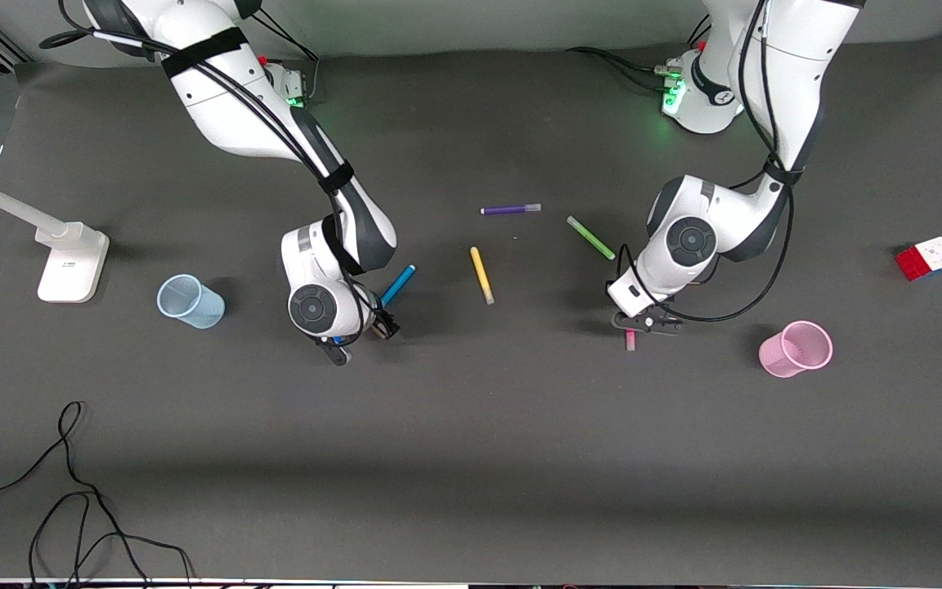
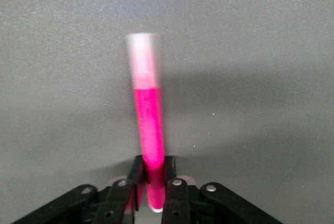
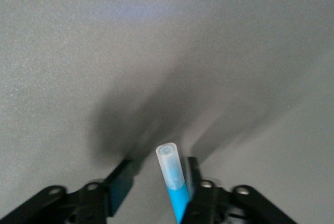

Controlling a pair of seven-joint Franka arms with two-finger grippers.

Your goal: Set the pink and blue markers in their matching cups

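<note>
The left end effector (image 2: 151, 182) is clamped on the pink marker (image 2: 147, 125), with the pink cup (image 1: 796, 348) beside it toward the left arm's end of the bench (image 1: 471, 458). The right end effector (image 3: 156, 185) has its fingers spread around the tilted blue marker (image 3: 174, 179); the blue cup (image 1: 190, 301) stands toward the right arm's end.

Glossy white arms (image 1: 234, 90) with grey joints, black cables, black-fingered end effectors.

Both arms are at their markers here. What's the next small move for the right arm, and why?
Probably close the right gripper. The blue marker sits between its fingers with a gap on one side, so it looks ungripped, while the left gripper already clamps the pink marker. The blue cup waits.
</note>
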